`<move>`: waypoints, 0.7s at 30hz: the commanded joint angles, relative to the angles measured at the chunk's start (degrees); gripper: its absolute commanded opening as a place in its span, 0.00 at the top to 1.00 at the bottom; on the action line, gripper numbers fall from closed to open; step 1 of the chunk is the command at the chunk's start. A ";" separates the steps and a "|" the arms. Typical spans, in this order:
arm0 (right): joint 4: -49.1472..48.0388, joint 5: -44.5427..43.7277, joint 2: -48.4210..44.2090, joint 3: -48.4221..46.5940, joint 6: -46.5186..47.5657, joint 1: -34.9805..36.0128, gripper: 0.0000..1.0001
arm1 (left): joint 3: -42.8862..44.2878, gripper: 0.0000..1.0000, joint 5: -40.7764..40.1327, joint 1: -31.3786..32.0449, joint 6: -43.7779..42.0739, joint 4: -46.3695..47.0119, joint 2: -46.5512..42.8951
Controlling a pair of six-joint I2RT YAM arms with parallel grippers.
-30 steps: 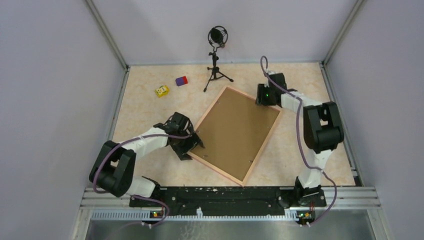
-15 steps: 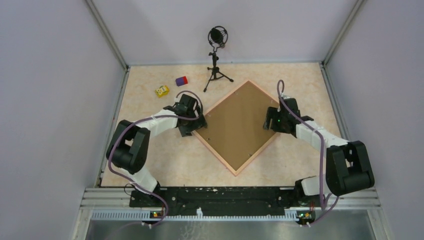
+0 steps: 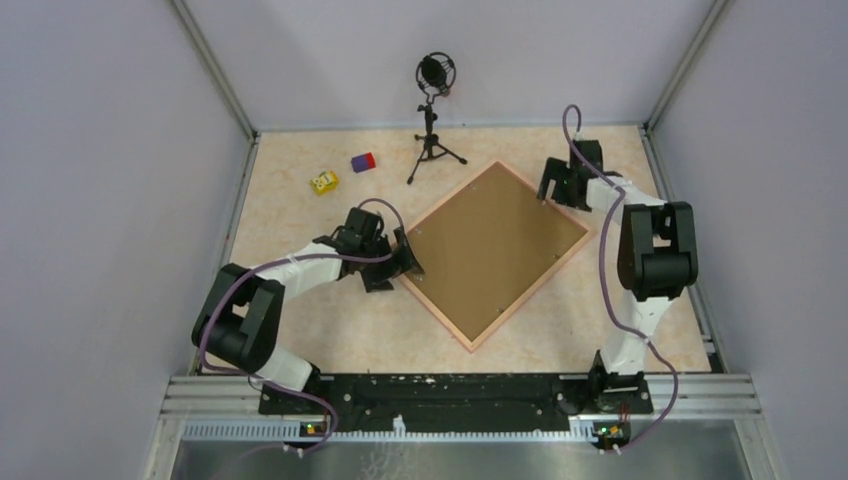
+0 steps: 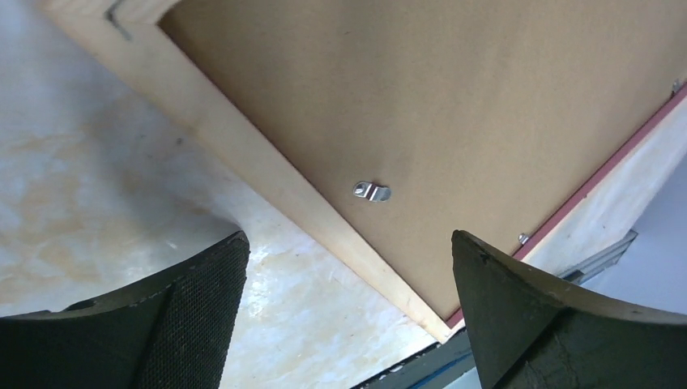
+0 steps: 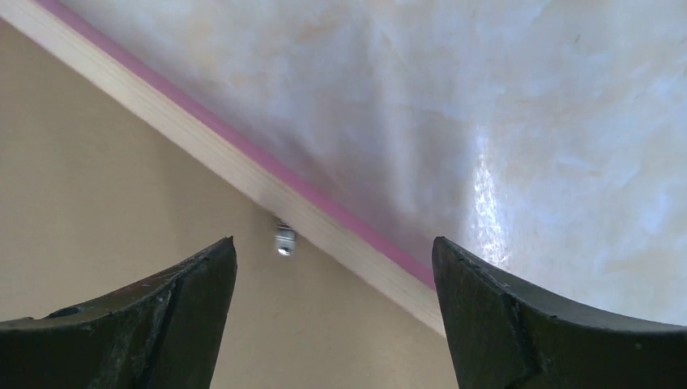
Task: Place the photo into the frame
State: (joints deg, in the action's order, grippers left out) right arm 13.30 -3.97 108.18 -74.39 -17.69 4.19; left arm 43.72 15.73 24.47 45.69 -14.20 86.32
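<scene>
While the frame [image 3: 435, 313] lies face down on the table [image 3: 280, 200], turned like a diamond with its brown backing board [image 3: 495, 250] uppermost, both grippers sit at its edges with their fingers spread wide and nothing between them. The left gripper [image 3: 400, 262] is at the frame's left corner; in its wrist view [image 4: 348, 237] the pale wooden rail [image 4: 243, 154] runs on a slant through the gap between the fingers. The finger [image 4: 186, 324] at the left of that view hangs over bare table, the other finger [image 4: 535, 316] is over the board near the frame's reddish outer edge, and a small metal turn clip [image 4: 371, 191] sits on the board just beyond the fingertips. The right gripper [image 3: 553, 190] is at the frame's far right edge, about midway along it; in its wrist view [image 5: 332, 241] the rail [image 5: 243, 174], with its pink outer edge, crosses the gap on a slant. One finger [image 5: 146, 324] is over the board, the other [image 5: 551, 324] over the table, and a clip [image 5: 284, 240] lies just past the board-side fingertip. Whether any finger touches the frame cannot be told. Beyond both grippers stand a microphone on a tripod [image 3: 433, 75], a yellow block [image 3: 323, 182] and a purple-and-red block [image 3: 363, 162].
</scene>
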 commanded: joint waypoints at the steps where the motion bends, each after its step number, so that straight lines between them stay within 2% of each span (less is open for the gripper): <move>1: 2.38 5.93 2.94 0.26 2.81 -2.07 0.15 | 2.24 0.01 4.37 -0.03 -2.78 -1.00 4.19; 2: 2.61 5.82 2.29 1.60 2.35 -2.12 0.22 | 3.41 0.01 3.71 -0.10 -3.45 -1.64 5.11; 6: 1.54 6.99 -2.77 9.76 -1.48 -1.74 0.60 | 8.12 0.02 -0.23 -0.83 -5.46 -4.47 10.27; 9: -0.98 6.94 -8.32 19.18 -4.40 -0.55 0.71 | 11.78 0.05 -3.89 -1.31 -6.68 -7.02 15.33; 12: -2.47 5.53 -14.79 28.08 -6.71 0.11 0.80 | 14.36 0.05 -6.75 -1.69 -8.54 -7.58 17.47; 15: -2.48 2.70 -20.99 34.31 -8.30 0.16 0.81 | 16.43 0.06 -8.24 -1.97 -10.27 -8.91 17.20; 18: -0.28 2.37 -22.14 34.36 -5.59 0.12 0.80 | 16.97 0.06 -11.07 -1.92 -11.90 -10.16 15.22; 21: 0.04 2.91 -21.65 33.48 -3.62 0.20 0.75 | 18.24 0.08 -14.97 -1.81 -12.39 -12.19 14.59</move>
State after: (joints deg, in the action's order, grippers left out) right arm 6.33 -3.01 85.30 -41.67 -22.13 2.96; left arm 61.30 9.17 22.33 36.99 -23.51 99.90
